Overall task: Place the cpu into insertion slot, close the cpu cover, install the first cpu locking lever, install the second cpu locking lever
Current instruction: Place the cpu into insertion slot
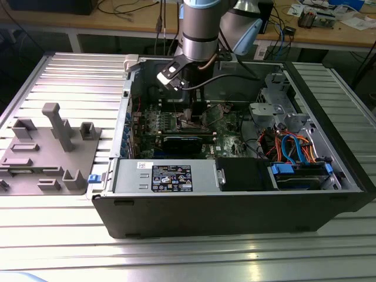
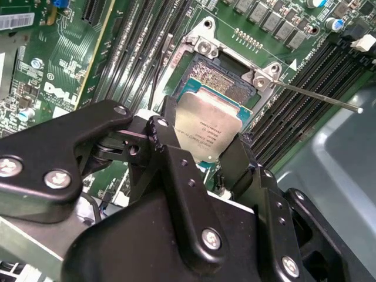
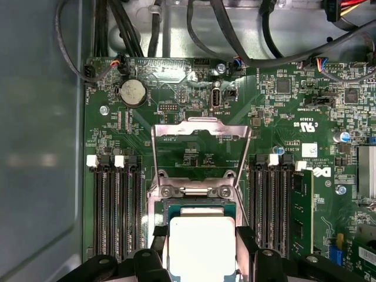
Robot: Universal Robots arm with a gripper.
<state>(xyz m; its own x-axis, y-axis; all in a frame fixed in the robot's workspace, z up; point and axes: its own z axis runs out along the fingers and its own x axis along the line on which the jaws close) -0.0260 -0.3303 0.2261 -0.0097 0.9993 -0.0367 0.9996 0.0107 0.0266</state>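
Black fingers pinch the cpu by two opposite edges. It is square with a dull silver top and faint print, held over the open socket. Beyond it, the silvery cover is flipped open on the green motherboard.

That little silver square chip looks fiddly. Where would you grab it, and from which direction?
Probably by two opposite side edges, coming from above its flat metal top. The chip is thin and square, so only its straight edges give purchase; the end effector has a finger on each side over the open socket.
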